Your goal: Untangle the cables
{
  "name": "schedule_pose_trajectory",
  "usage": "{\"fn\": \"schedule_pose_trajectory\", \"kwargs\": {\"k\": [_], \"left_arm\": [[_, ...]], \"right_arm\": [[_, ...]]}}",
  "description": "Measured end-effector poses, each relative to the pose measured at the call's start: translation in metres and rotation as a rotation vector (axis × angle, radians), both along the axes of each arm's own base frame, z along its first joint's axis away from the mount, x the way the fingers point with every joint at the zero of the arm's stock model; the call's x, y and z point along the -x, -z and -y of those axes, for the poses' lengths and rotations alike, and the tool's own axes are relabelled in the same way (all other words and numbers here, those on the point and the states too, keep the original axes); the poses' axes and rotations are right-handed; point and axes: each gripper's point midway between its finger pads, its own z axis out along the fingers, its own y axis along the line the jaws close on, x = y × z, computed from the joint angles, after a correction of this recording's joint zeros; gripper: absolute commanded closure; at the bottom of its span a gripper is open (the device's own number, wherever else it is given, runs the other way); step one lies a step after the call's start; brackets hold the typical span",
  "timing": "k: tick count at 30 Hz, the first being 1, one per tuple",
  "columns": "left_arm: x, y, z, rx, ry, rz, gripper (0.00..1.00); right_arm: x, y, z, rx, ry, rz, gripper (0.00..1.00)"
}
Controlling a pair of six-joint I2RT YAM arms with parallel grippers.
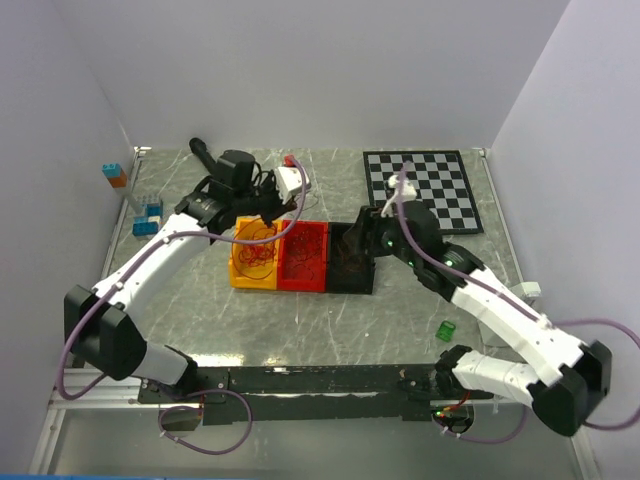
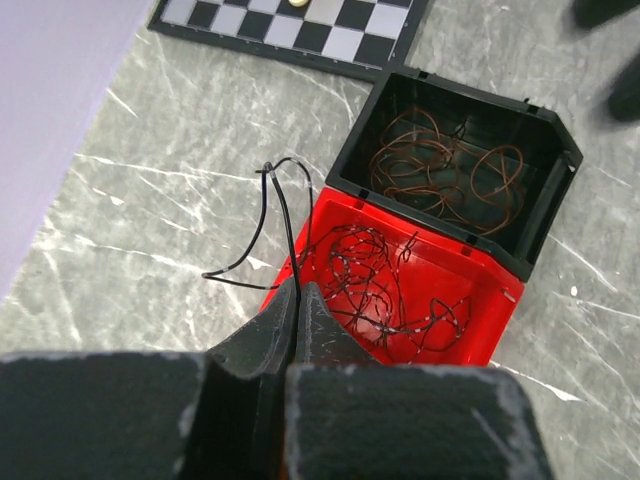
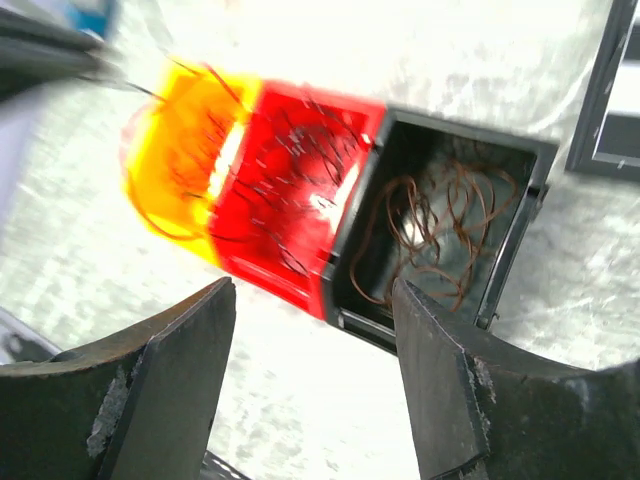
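Three square plastic bins stand in a row, walls touching, on the grey, white-veined desk [image 2: 150,200]: a yellow bin [image 1: 236,270], a red bin [image 2: 475,300] and a black bin [image 2: 540,215]. Each has a smooth, glossy inside and a raised rim.

The black bin holds brown cables [image 2: 440,165], hair-fine and lying in loose overlapping rings. The red bin holds dark cables [image 2: 385,285], kinked and curlier, in a flat tangle on its floor. In the overhead view the yellow bin holds orange cables [image 1: 255,250] in round loops; their number cannot be made out.

The left end effector [image 2: 298,290] has its matte black, wedge-shaped fingers pressed together on a single black cable [image 2: 287,225]. This cable rises from the fingertips, bends sharply and trails down beside the red bin. Whether its loose end touches the desk is unclear.

The right end effector [image 3: 312,310] hangs above the black bin with its jaws spread wide and nothing between them. Its fingers [image 3: 180,380] are dark, with scuffed pale edges. That wrist view is motion-blurred, so the yellow and red bins smear together.

A black-and-white checkerboard mat [image 2: 300,30] is cut off at the frame's top. A small green block [image 1: 446,330] lies well apart.
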Motion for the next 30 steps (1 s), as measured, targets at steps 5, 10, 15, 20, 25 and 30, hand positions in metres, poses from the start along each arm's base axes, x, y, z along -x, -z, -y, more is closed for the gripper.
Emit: {"fn": "schedule_pose_trajectory", "kwargs": {"k": [5,10,15,20,25,30], "left_arm": [[-0.004,0.036,0.003,-0.016,-0.01,-0.061,0.98],[-0.005,0.091,-0.002,-0.091,-0.032,-0.151,0.96],[-0.01,0.124,-0.007,-0.151,-0.064,-0.196,0.87],[-0.011,0.139,-0.003,-0.187,-0.071,-0.21,0.87],[-0.006,0.152,0.009,-0.207,-0.047,-0.219,0.87],[0.0,0.181,0.017,-0.249,-0.027,-0.272,0.86]], "right_arm": [[0.01,-0.04,0.013,-0.067,0.028,0.099,0.31],[0.016,-0.061,0.022,-0.097,0.046,0.143,0.3],[0.016,-0.067,0.026,-0.108,0.062,0.153,0.3],[0.016,-0.062,0.029,-0.097,0.073,0.134,0.3],[0.016,-0.061,0.03,-0.1,0.079,0.128,0.3],[0.015,-0.061,0.03,-0.103,0.084,0.126,0.3]]}}
